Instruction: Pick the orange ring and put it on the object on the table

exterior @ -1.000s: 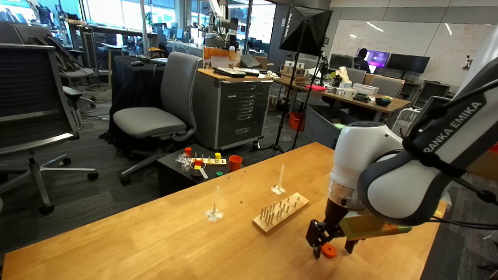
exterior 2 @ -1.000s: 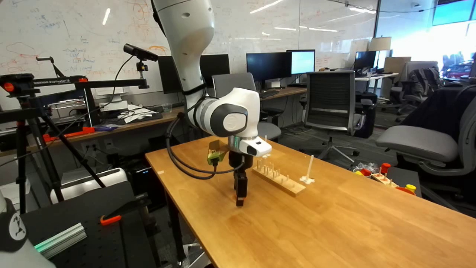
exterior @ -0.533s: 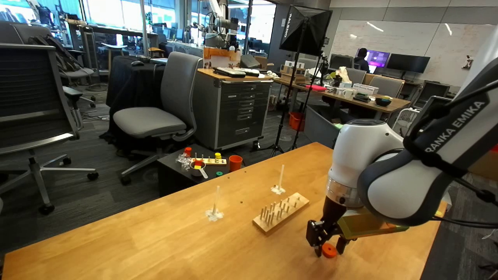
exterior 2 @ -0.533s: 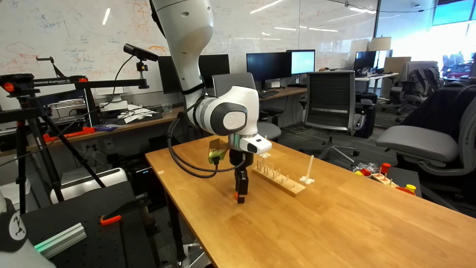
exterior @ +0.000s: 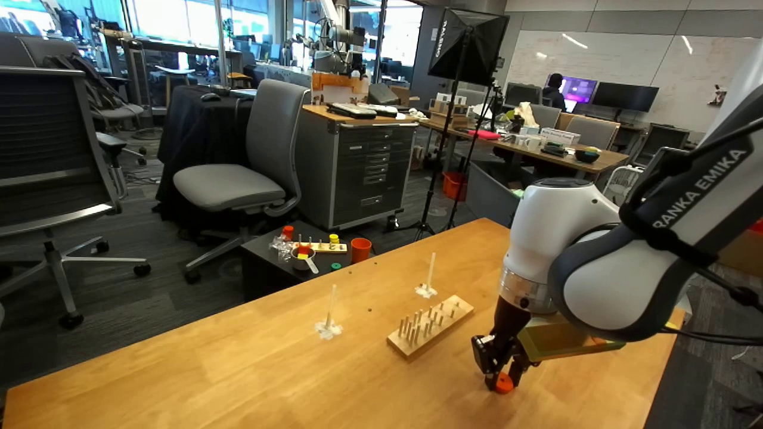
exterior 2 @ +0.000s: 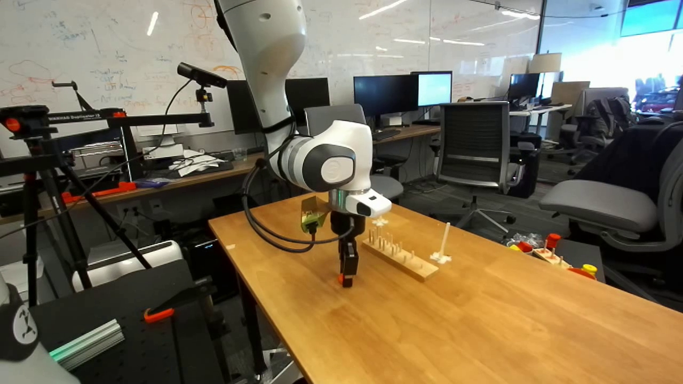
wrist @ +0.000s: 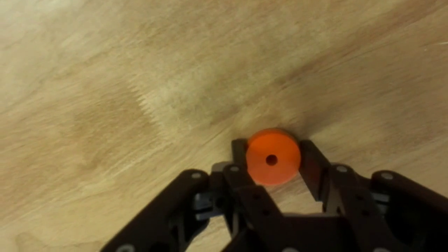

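Observation:
The orange ring (wrist: 273,171), flat and round with a small centre hole, lies between my two fingers in the wrist view. My gripper (wrist: 273,154) is shut on it, a dark finger pressing each side. In an exterior view the ring (exterior: 504,384) appears at table height, between the fingertips, near the table's right end. Another exterior view has the ring (exterior 2: 341,279) mostly hidden behind the gripper. The object, a light-wood board (exterior: 438,332) with several thin upright pegs, rests on the table a short way from my gripper. Its near end (exterior 2: 427,271) carries a cluster of pegs.
Two thin upright rods on white taped bases stand beyond the board, a nearer rod (exterior: 331,307) and a farther rod (exterior: 430,271). A low black side table (exterior: 262,271) holding cups and small parts adjoins the wooden table (exterior: 238,357).
My fingers stood wide around the ring a second ago; they have come together onto it. The gripper has shifted slightly, while the ring and the board have kept their places.

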Controlling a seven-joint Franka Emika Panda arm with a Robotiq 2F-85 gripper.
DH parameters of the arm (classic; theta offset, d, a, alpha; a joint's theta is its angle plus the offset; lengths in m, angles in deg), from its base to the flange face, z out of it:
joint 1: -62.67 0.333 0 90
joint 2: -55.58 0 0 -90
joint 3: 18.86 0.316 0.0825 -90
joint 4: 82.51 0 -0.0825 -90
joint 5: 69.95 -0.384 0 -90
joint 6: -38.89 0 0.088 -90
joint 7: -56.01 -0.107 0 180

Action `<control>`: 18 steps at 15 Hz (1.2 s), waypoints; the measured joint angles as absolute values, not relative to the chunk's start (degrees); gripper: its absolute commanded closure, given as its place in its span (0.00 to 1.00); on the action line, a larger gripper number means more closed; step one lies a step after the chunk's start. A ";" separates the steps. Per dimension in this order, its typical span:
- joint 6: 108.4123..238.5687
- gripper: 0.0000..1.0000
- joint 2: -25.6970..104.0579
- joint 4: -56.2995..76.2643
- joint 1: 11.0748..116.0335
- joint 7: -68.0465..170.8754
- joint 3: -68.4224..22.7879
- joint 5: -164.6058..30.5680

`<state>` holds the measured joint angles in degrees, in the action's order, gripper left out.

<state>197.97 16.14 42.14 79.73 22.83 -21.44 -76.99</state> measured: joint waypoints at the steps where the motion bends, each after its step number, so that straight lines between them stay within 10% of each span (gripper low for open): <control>1: 197.97 0.82 16.14 42.11 79.71 22.95 -21.46 -76.99; 18: 189.97 0.82 18.35 34.59 81.82 22.79 -26.87 -71.11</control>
<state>189.97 18.35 34.59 81.82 22.79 -26.87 -71.11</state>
